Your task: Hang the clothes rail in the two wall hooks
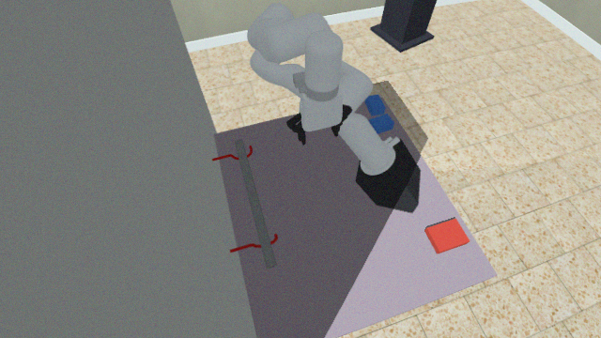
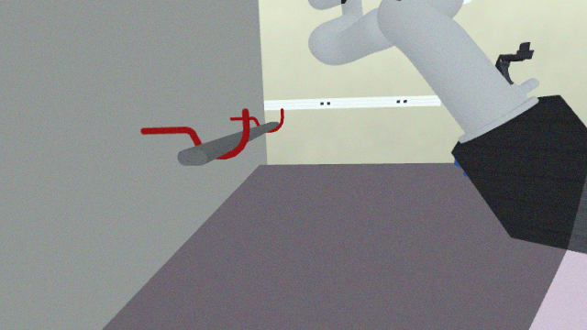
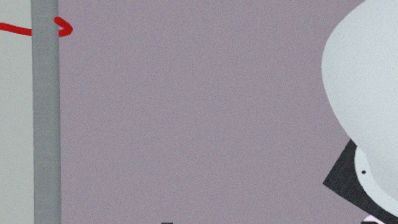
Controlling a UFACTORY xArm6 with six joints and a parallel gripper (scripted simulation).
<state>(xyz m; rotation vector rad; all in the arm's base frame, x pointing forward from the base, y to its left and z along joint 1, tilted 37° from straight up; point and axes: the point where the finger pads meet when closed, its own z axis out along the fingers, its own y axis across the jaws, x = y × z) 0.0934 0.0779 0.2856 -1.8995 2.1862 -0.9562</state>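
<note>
The grey clothes rail lies across both red wall hooks, one near its far end and one near its close end. It hangs level beside the grey wall, above the mat. My gripper is open and empty. It hangs well to the right of the rail's far end, apart from it, close to the arm's base. In the wrist view only the fingertips show, at the bottom edge.
Two blue blocks sit behind the arm's base. A red block lies on the mat's lit right corner. A dark pedestal stands on the tiled floor at the back.
</note>
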